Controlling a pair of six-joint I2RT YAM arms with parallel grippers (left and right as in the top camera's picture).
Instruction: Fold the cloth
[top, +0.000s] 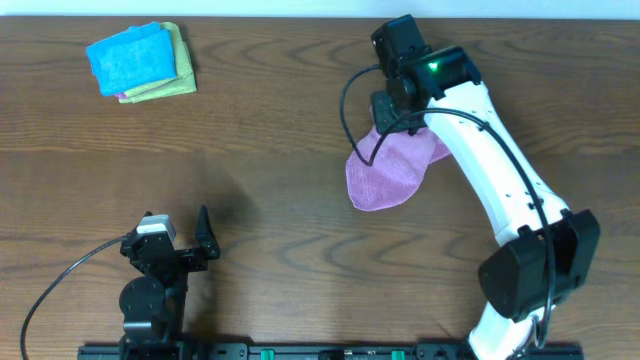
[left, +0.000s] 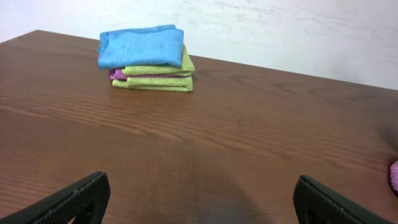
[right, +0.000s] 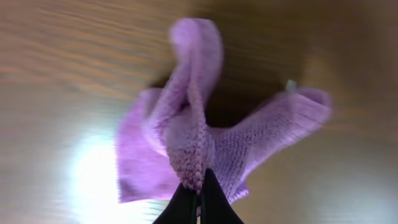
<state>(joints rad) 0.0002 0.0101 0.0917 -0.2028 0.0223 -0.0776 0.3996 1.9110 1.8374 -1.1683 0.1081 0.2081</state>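
The purple cloth (top: 388, 172) hangs bunched from my right gripper (top: 392, 122) over the table's right half, its lower part spreading toward the front. In the right wrist view the black fingertips (right: 211, 196) are pinched together on a gathered edge of the cloth (right: 186, 134), which dangles in folds, with a small white tag (right: 290, 83) at its far corner. My left gripper (top: 178, 232) rests near the front left edge, far from the cloth. Its fingers (left: 81, 199) stand wide apart with only bare table between them. A sliver of the cloth (left: 394, 176) shows at the right edge there.
A stack of folded cloths (top: 142, 62) lies at the back left, a bright blue one (left: 142, 46) on top of yellow-green ones (left: 155, 79) with a purple layer between. The brown wooden table (top: 270, 190) ends at a pale wall behind.
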